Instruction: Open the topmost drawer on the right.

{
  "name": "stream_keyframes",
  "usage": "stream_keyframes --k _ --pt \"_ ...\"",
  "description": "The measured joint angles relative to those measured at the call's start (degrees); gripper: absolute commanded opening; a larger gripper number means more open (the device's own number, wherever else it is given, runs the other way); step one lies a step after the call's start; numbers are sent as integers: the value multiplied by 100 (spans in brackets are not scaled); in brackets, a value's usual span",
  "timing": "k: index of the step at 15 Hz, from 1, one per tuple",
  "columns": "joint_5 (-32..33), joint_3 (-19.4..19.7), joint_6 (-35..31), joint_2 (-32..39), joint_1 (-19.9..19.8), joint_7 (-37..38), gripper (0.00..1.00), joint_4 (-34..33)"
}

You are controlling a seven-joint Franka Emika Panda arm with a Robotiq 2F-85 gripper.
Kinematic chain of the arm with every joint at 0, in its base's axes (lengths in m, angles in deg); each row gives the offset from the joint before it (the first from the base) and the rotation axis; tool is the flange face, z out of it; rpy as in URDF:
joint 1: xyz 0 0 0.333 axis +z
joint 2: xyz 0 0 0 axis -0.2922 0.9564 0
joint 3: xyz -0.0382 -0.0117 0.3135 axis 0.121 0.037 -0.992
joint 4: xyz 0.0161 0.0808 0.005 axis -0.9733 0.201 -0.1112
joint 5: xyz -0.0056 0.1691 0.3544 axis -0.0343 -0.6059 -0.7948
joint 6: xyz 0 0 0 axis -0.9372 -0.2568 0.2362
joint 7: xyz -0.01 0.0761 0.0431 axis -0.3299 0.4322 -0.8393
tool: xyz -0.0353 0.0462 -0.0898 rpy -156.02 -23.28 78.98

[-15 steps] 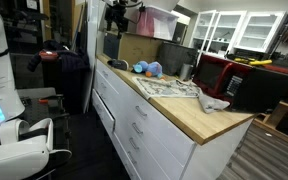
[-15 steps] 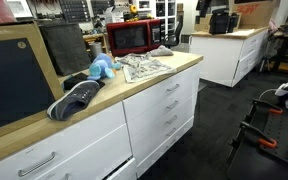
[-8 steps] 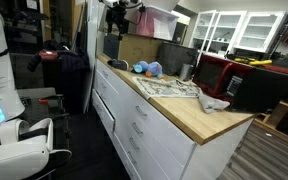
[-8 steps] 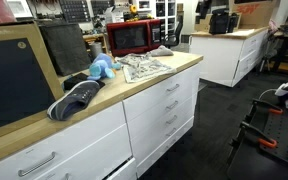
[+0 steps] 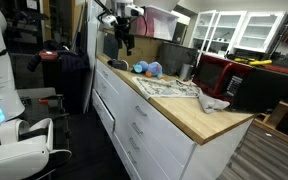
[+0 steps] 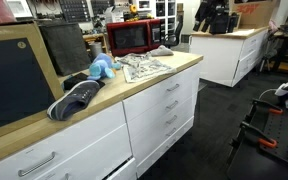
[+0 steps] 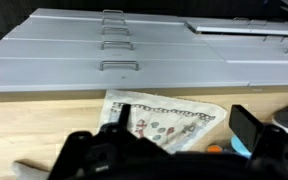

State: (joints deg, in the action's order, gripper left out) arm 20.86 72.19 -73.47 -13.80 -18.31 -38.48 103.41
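We cannot read any words or numbers here. The cloth (image 7: 169, 118) on the wooden countertop (image 7: 34, 130) has print and little pictures on it. In the wrist view the letters are too small and too blurry for us to read. In both exterior views the print is only grey marks.
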Motion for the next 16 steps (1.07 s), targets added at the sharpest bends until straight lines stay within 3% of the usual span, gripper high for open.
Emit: stream_keyframes --k 5,11,16 --pt "513 -79 -1531 401 -342 1015 100 642" --pt "1650 -275 -1847 1281 -1169 2941 100 654" --pt "2194 -272 -1907 1921 -1309 4429 100 452"
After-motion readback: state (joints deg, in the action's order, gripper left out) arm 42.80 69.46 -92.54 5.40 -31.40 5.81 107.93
